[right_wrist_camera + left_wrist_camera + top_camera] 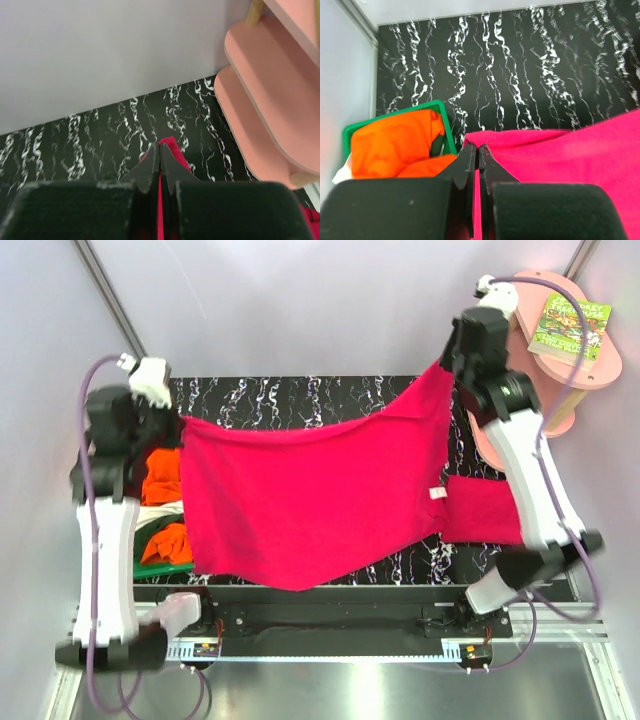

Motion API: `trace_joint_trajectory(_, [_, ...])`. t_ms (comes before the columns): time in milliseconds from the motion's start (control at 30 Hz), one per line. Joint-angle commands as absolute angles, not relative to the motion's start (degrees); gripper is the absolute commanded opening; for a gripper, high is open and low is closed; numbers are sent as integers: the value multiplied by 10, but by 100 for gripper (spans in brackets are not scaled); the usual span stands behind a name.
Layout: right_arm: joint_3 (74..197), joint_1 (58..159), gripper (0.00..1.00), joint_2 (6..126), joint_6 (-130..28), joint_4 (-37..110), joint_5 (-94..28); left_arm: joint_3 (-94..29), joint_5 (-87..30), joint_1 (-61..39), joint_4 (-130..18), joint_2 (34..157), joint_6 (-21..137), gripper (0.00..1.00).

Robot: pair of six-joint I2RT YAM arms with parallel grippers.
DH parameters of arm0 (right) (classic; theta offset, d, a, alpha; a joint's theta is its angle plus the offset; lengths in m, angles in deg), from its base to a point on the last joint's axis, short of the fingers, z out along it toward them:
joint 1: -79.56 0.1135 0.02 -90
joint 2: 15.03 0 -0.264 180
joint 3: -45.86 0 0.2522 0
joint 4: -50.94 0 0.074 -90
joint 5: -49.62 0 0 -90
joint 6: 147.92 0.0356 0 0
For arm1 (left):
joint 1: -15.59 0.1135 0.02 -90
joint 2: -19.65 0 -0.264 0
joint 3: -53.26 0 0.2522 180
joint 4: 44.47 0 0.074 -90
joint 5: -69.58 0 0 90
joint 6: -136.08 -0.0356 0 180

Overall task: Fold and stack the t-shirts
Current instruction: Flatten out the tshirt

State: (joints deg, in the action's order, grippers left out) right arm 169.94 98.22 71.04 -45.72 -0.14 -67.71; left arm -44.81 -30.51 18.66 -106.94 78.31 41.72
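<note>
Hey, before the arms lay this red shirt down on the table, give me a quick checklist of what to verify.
1. The left gripper is shut on the crimson t-shirt edge: ok.
2. The right gripper is shut on its other top corner: ok.
3. Shirt spread between both arms: ok, though the middle sags.
4. Hem off the table: cannot tell.
5. The orange t-shirt lies inside the green tray: ok.
6. Gap between the right arm and the pink shelf: cannot tell.

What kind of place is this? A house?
Probably a robot lab booth, not a house: left arm and right arm bolted to a metal rail, holding a crimson t-shirt, plain grey walls, black marbled table.
</note>
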Motion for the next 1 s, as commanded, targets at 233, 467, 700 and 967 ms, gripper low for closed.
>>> trace_joint_trajectory(233, [1996, 946, 0, 896, -451, 34, -660, -673, -261, 188, -900, 1022, 452, 0])
trace_joint_trajectory(467, [1942, 947, 0, 843, -449, 41, -647, -715, -269, 188, -902, 1014, 460, 0])
trace_joint_trajectory(700, [1726, 959, 0, 663, -464, 69, -661, -550, -279, 173, -921, 842, 476, 0])
trace_joint_trajectory(967, [1754, 1061, 0, 541, -546, 46, -737, -558, -327, 173, -1031, 663, 449, 0])
